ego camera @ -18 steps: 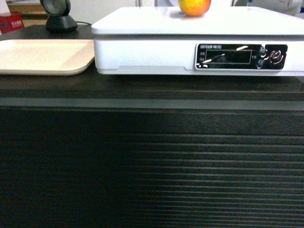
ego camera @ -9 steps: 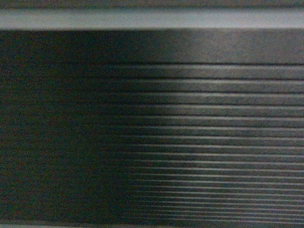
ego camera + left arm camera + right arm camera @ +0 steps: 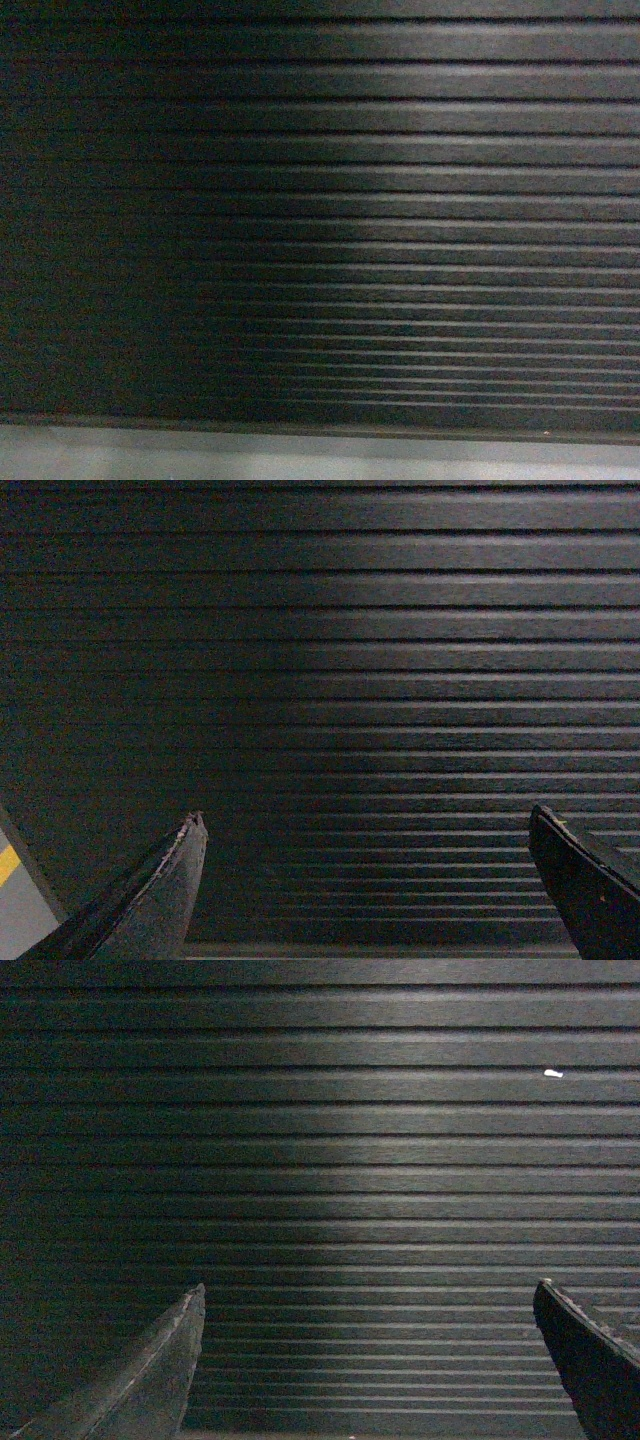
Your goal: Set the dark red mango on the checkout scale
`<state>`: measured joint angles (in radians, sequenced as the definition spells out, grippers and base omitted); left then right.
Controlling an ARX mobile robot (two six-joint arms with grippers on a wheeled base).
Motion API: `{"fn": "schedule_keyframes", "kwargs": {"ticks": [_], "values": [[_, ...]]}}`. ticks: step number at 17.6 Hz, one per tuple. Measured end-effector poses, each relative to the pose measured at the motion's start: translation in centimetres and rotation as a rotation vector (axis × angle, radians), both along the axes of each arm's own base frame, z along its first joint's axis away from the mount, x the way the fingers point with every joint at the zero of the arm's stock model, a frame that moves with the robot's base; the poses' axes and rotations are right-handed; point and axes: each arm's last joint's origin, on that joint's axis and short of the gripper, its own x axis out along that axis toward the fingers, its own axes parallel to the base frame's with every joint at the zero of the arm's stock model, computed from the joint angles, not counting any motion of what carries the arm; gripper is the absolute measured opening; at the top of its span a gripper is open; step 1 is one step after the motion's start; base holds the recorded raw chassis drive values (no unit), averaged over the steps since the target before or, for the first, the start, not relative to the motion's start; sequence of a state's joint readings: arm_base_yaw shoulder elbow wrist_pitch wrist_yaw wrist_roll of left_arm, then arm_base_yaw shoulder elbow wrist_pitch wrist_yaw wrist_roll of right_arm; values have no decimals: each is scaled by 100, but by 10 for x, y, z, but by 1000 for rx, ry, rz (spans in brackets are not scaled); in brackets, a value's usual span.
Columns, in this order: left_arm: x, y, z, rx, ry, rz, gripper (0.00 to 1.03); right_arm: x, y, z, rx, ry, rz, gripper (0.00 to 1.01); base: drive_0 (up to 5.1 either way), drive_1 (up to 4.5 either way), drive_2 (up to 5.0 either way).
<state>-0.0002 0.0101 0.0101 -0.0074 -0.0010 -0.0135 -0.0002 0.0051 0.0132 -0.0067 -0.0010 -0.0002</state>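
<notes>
The head camera faces the checkout point(image 3: 400, 220) front squarely from close by, grey base at bottom; both wrist cameras face the same ribbed panel, level and near, between their fingertips

You face only the front of the worktop point(image 3: 400, 200): a dark panel of horizontal ribs that fills the head view, dimmer on your left and catching light toward your right. Along the bottom edge of that view a grey base strip point(image 3: 320, 458) runs beneath the ribs. Your left wrist camera shows the same ribbed panel, with a patch of grey floor point(image 3: 18, 912) bearing a yellow mark at the lower left corner. The top surface is out of sight.
</notes>
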Motion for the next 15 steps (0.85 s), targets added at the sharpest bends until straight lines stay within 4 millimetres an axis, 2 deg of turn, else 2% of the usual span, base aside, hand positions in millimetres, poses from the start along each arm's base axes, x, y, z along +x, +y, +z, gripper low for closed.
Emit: {"fn": "schedule_keyframes", "kwargs": {"ticks": [15], "values": [[0, 0, 0, 2, -2, -1, 98, 0, 0, 0, 0, -2, -1, 98, 0, 0, 0]]}}
